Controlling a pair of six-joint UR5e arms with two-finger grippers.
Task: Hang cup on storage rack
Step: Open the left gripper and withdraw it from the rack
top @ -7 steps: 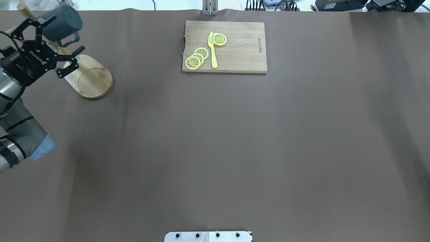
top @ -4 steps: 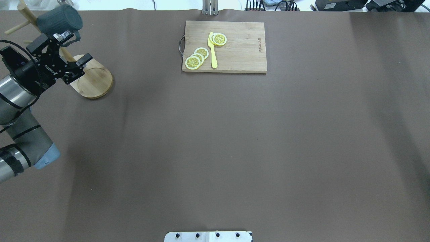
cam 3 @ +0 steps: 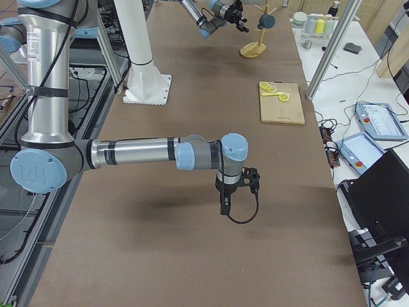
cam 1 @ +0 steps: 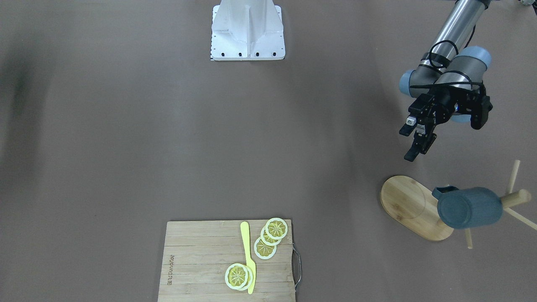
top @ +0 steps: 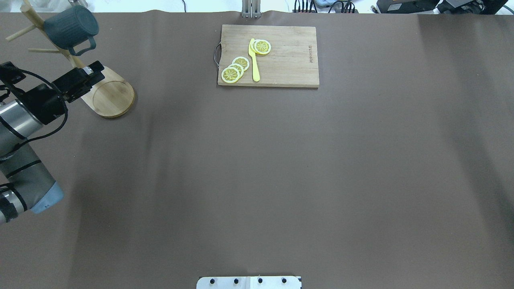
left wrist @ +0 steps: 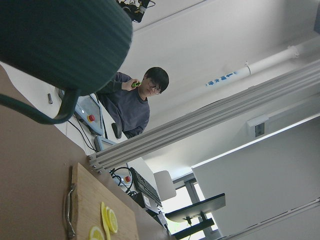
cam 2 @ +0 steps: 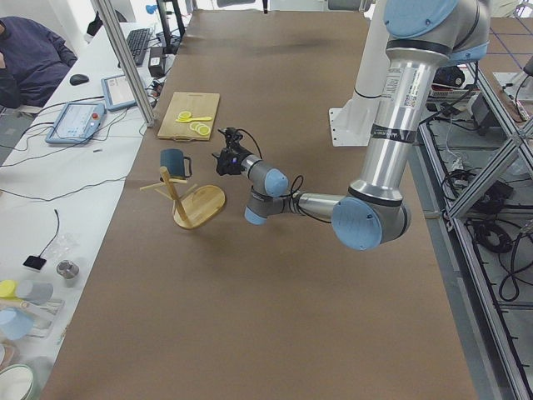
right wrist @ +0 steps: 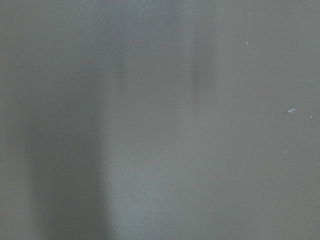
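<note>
The dark blue-grey cup (top: 71, 27) hangs with its mouth over a peg of the bamboo storage rack (top: 108, 93) at the table's far left corner. It also shows in the front view (cam 1: 470, 207), with the rack's oval base (cam 1: 409, 205) beside it. My left gripper (top: 89, 75) is open and empty. It sits apart from the cup, over the near end of the rack's base (cam 1: 405, 200). The cup's ribbed wall and handle fill the top left of the left wrist view (left wrist: 55, 40). My right gripper (cam 3: 225, 206) shows in the right side view, low over the table. I cannot tell if it is open or shut.
A rectangular cutting board (top: 289, 60) with lemon slices and a yellow knife (top: 254, 60) lies at the far middle of the table. The robot's white base (cam 1: 247, 29) stands at the near edge. A person (left wrist: 135, 100) sits beyond the table's end.
My left gripper has pulled back from the cup toward the robot and turned edge-on. The cup stays hanging on the peg.
</note>
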